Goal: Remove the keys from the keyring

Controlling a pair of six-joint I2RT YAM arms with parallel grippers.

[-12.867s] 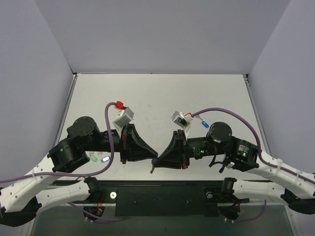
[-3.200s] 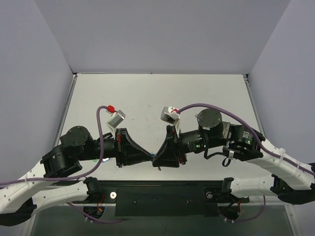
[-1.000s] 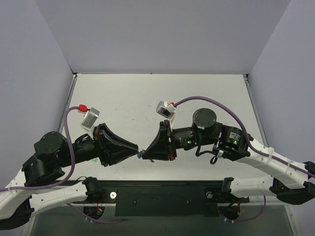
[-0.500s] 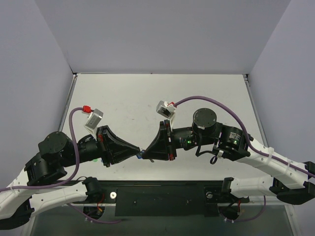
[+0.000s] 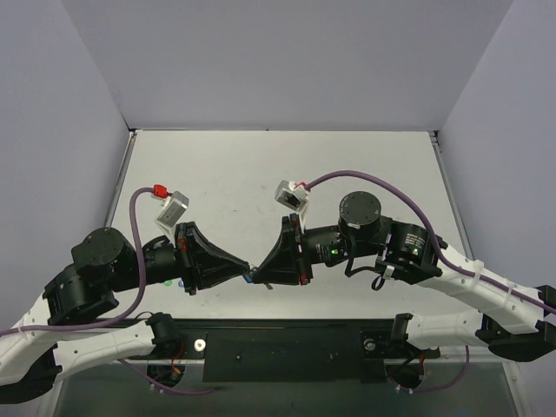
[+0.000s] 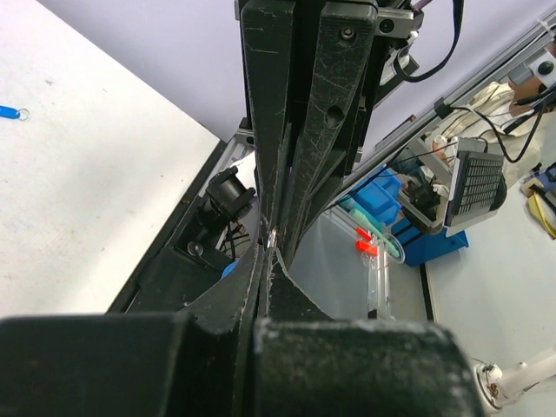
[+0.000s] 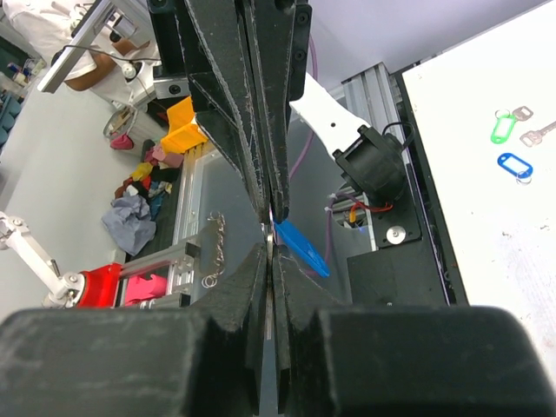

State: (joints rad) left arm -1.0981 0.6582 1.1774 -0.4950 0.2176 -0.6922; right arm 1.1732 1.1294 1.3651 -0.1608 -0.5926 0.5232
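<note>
My left gripper [image 5: 244, 274] and right gripper [image 5: 257, 276] meet tip to tip above the table's front edge. A bright blue key [image 5: 250, 279] hangs between them. In the right wrist view my right gripper [image 7: 273, 248] is shut on a thin silver metal strip, and the blue key cap [image 7: 300, 248] sticks out just beyond its tips. The left fingers [image 7: 252, 104] come in from above. In the left wrist view my left gripper [image 6: 266, 250] is shut on a small silver piece at its tips, seemingly the keyring. The right fingers [image 6: 295, 130] are opposite, with a bit of blue [image 6: 229, 268] beside them.
In the right wrist view a green key [image 7: 502, 130], a bare silver key [image 7: 539, 132] and a blue key [image 7: 514, 163] lie loose on the white table. Another blue key [image 6: 9, 111] lies on the table in the left wrist view. The black base rail [image 5: 287, 343] runs along the front edge.
My left arm has swung its wrist and elbow to the left and a little back. Both gripper tips have stayed together at the blue key, and the right arm has also moved.
</note>
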